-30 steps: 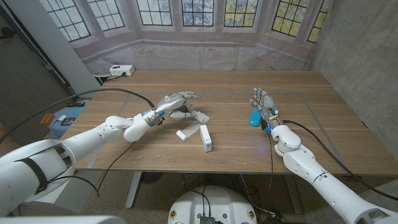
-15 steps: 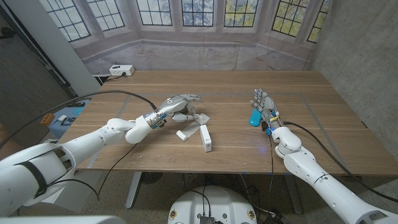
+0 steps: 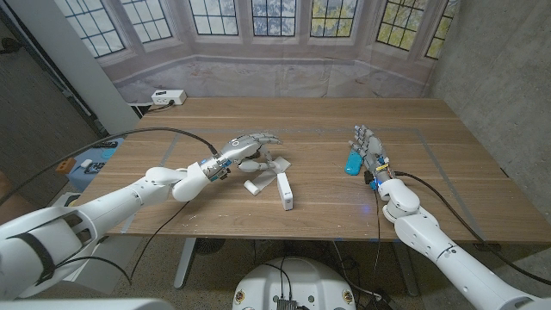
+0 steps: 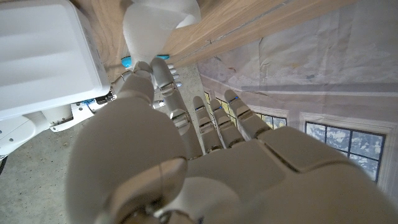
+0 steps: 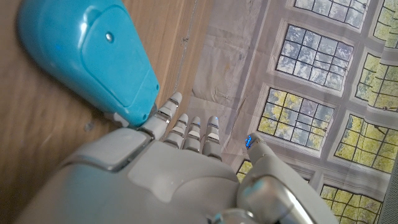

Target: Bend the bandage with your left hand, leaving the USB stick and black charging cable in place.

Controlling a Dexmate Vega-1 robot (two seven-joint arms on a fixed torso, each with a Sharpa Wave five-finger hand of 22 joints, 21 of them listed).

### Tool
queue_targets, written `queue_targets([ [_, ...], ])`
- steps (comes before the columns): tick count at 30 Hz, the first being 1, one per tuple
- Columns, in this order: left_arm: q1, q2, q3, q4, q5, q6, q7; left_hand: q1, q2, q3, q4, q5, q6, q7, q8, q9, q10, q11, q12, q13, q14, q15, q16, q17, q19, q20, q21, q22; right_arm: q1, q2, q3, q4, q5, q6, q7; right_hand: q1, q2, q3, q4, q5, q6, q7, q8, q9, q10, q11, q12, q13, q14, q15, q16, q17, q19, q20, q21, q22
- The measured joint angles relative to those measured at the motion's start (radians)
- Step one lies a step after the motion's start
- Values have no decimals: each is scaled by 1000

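Bandage [image 3: 275, 163]: a pale, crumpled strip lying on the wooden table [image 3: 327, 120] near its middle, directly under the fingertips of the left hand [image 3: 244, 146]. The left hand reaches over the bandage from the robot's left, with its fingers [image 3: 263, 136] stretched out nearly straight above it. In the left wrist view the bandage [image 4: 163, 22] shows as a white, twisted cone-like end, and the thumb [image 4: 148, 70] of the left hand [image 4: 186, 168] points up to its lower end. The other fingers lie long and close together beside it. Whether the bandage is actually pinched cannot be told. The bandage's rolled-up end [image 3: 254, 185] lies on the side nearer the robot, and a long white block [image 3: 285, 191] lies just beside that end, also on the robot's side of the bandage. The block seems to touch the bandage. The left wrist view has a white block [image 4: 43, 56] close to the bandage. A blue teardrop-shaped item [image 3: 352, 161] sits well apart from the bandage, toward the robot's right. The right hand [image 3: 368, 148] stands just beyond it with fingers up and apart, grasping nothing. In the right wrist view the fingertips of the right hand [image 5: 161, 168] end just beside the blue item [image 5: 87, 56]; contact cannot be told. A white power strip [image 3: 168, 97] lies far from the bandage, at the table's far left corner.
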Motion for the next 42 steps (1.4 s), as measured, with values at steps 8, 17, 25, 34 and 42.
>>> queue_targets([
  [8, 20, 14, -25, -23, -7, 3, -29, 0, 0, 0, 0, 0, 0, 0, 0, -4, -5, 5, -7, 0, -5, 5, -2, -1, -3, -3, 0, 0, 0, 2, -1, 0, 0, 1, 1, 0, 0, 0, 0, 0, 0, 0, 0, 0, 0, 0, 0, 0, 0, 0, 0, 0, 0, 0, 0, 0],
  [17, 33, 16, -41, -26, -15, -4, -60, 0, 0, 0, 0, 0, -5, -5, 0, -5, -14, 7, -7, 0, -12, 12, -2, -2, -14, 7, 0, 0, 4, 9, -7, 4, -2, 1, 0, 0, 0, 0, 0, 0, 0, 0, 0, 0, 5, 5, 0, 0, 0, 0, 0, 0, 0, 0, 0, 0],
  [25, 42, 16, -50, -26, -22, -14, -78, 0, 0, 0, 0, 0, -11, 0, 0, -9, -14, 7, -7, 0, -18, 18, -2, -2, -14, 7, 0, 0, 3, 12, -8, 5, -5, 2, -5, 0, 0, 0, 0, 0, 0, 0, 0, 0, 5, 5, 0, 0, 0, 0, 0, 0, 0, 0, 0, 0],
  [34, 56, 19, -63, -39, -32, -26, -103, -6, 6, -12, 7, 0, -31, -6, 0, -14, -20, 12, -7, 0, -27, 19, -2, -2, -19, 2, 0, 0, -6, 13, -10, 5, -6, 5, -8, 0, 0, 0, 0, 0, 0, 0, 0, 0, 5, 5, 0, 0, 0, 0, 0, 0, 0, 0, 0, 0],
  [42, 71, 28, -80, -57, -33, -27, -108, -54, -5, -31, 25, -1, -72, 1, -20, -23, -39, 18, -7, 0, -38, 23, -2, -2, -31, 3, 0, 0, -7, 13, -10, 4, -6, 9, -8, 0, 0, 0, 0, 0, 0, 0, 0, 0, 5, 5, 0, 0, 0, 0, 0, 0, 0, 0, 0, 0],
])
